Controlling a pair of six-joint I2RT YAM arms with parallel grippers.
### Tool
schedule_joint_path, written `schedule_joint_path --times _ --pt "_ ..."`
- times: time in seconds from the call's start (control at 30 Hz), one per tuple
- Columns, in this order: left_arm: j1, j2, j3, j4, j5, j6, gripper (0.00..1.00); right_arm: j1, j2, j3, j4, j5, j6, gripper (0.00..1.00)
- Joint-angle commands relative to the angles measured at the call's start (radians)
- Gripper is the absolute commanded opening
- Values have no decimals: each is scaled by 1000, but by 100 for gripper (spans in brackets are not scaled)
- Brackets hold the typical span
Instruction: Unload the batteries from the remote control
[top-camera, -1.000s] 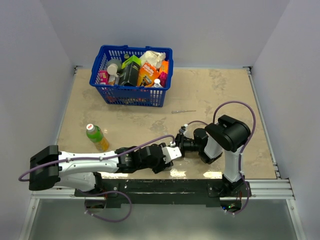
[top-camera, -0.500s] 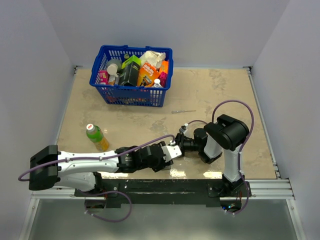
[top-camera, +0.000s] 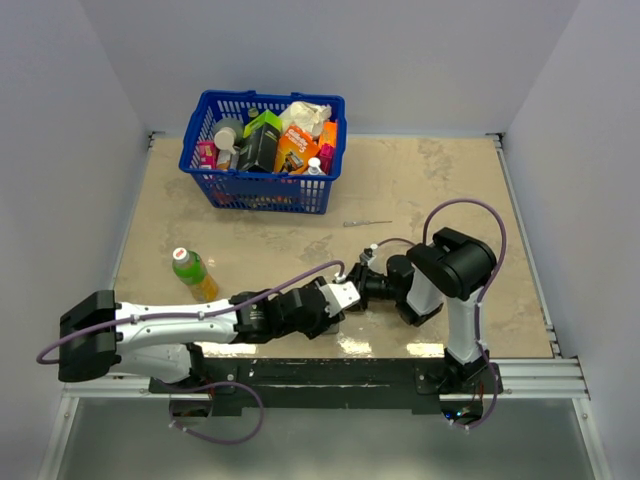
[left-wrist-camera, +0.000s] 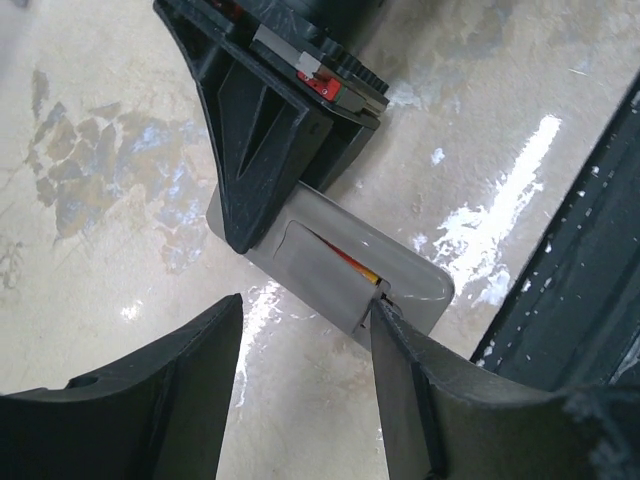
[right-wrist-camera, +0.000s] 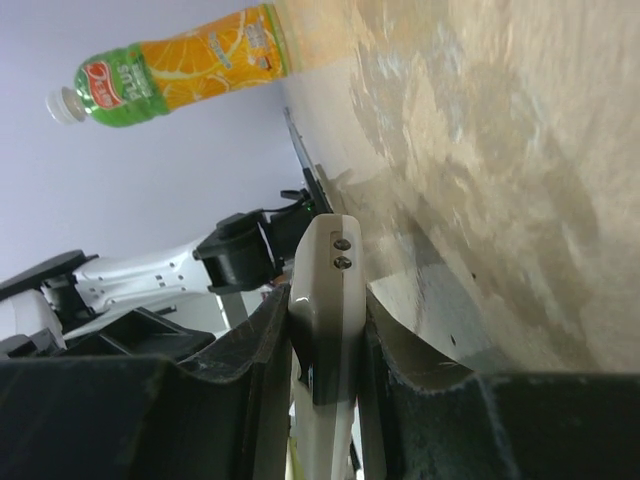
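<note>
Hovering with fingers apart, the left end effector (left-wrist-camera: 305, 325) meets the remote control (left-wrist-camera: 400, 272), its recess showing a red-orange battery (left-wrist-camera: 350, 263). The right end effector (right-wrist-camera: 325, 296) clamps the remote above the tabletop (left-wrist-camera: 100, 100). Beyond: a bottle (top-camera: 193, 272), then a basket (top-camera: 262, 192).

White arm links (top-camera: 160, 322), black joints (top-camera: 455, 265), looping purple cables (top-camera: 470, 204); matte black moulded fingers (left-wrist-camera: 190, 400)

a lab test cell: plain pale walls (top-camera: 330, 60) box in a worn table (top-camera: 440, 190) edged by a metal rail (top-camera: 545, 377).
</note>
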Motion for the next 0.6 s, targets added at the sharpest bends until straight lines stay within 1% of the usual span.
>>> schedule_joint_path --times 0.0,0.13,0.27,0.33,0.43,0.57 --pt "45 23 -13 43 -149 -35 58 4 25 38 447 -30 120 0" --pt "88 57 4 32 -155 -45 58 -36 9 86 445 12 176 0" --pt "136 72 10 20 -176 -73 58 -82 7 94 445 11 200 0" --pt "174 74 17 14 -195 -88 58 -93 13 80 439 5 187 0" --pt "194 62 19 28 -216 -73 58 -95 27 48 408 9 141 0" --pt "206 62 27 51 -219 -64 59 -95 76 32 450 -3 140 0"
